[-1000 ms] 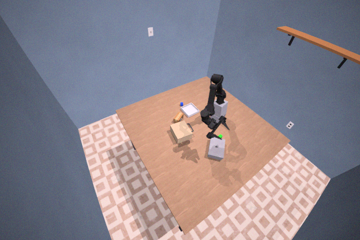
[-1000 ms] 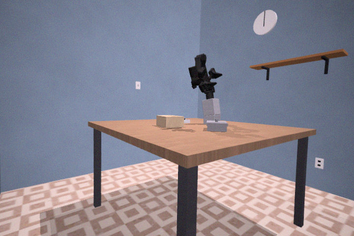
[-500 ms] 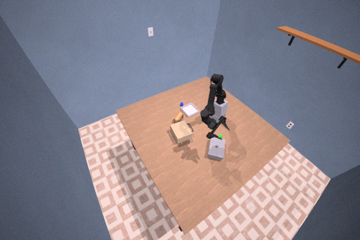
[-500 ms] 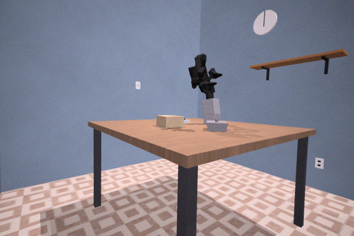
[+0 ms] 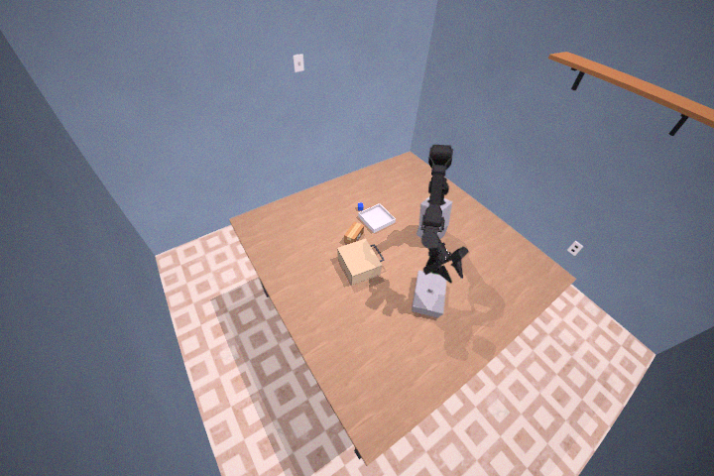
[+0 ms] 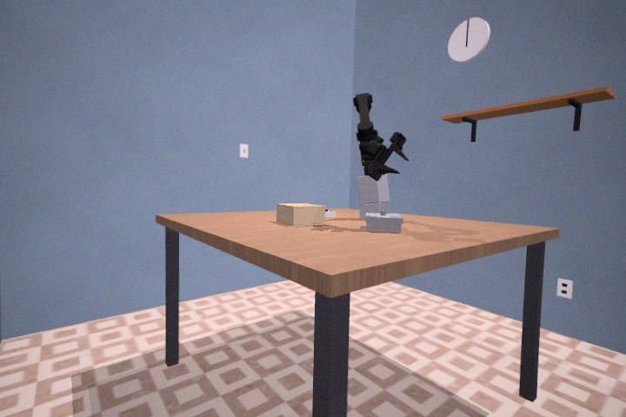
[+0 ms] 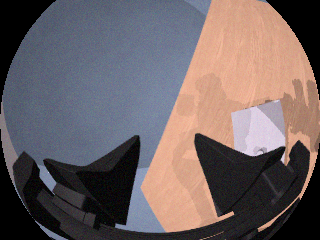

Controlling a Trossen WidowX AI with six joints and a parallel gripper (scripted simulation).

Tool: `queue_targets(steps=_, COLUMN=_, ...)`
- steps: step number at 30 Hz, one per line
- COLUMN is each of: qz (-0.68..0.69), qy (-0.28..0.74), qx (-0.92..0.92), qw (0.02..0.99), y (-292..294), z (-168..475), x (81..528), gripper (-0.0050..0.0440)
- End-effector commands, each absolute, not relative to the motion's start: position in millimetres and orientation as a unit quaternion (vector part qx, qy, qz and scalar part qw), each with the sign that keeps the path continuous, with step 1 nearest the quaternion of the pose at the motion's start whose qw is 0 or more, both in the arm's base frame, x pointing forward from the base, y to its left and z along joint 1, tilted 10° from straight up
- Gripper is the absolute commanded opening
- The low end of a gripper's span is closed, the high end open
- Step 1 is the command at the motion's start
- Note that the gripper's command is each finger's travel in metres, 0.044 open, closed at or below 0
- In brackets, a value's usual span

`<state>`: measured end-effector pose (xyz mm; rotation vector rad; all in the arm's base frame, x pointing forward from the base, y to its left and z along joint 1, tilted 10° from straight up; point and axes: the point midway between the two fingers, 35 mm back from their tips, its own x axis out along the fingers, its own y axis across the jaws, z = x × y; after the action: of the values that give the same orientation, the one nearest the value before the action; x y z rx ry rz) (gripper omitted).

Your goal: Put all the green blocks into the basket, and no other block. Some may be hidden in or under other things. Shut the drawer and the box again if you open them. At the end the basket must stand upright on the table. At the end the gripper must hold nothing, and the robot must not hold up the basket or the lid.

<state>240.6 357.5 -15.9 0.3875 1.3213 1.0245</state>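
Overhead, we count one blue cube (image 5: 360, 206) at ten o'clock from the single shallow, square white basket (image 5: 376, 217) (image 6: 330, 214). One boxy tan drawer unit (image 5: 359, 260) (image 6: 300, 215) sits at seven o'clock from the basket; one smooth grey lidded box (image 5: 428, 296) (image 6: 382, 224) (image 7: 257, 125) lies at four o'clock from that unit, on the wood-grained table (image 5: 341, 364) (image 6: 274, 241) (image 7: 240, 40). Our gripper (image 5: 456, 279) (image 6: 402, 166) (image 7: 167, 139) is partly open, two pointed fingers gripping nothing. We cannot tell where the green blocks are.
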Motion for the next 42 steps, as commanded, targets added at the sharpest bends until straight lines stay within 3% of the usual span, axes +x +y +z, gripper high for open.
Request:
queue_targets(steps=1, qz=0.41, qy=0.61, qx=0.16, qw=0.659, y=348.8, z=-28.7, x=230.0, gripper=0.0243)
queue_targets(steps=11, qz=0.201, qy=0.702, qx=0.04, qw=0.682, y=299.7, z=-71.2, x=176.0, gripper=0.0243)
queue_targets(steps=23, qz=0.017, qy=0.692, qx=-0.137, qw=0.709, y=224.8, z=-77.5, x=136.1, gripper=0.0243)
queue_targets(steps=35, qz=0.017, qy=0.692, qx=-0.137, qw=0.709, y=214.0, z=-76.7, x=131.5, gripper=0.0243)
queue_targets(steps=42, qz=0.017, qy=0.692, qx=-0.137, qw=0.709, y=206.4, z=-122.7, x=133.5, gripper=0.0243)
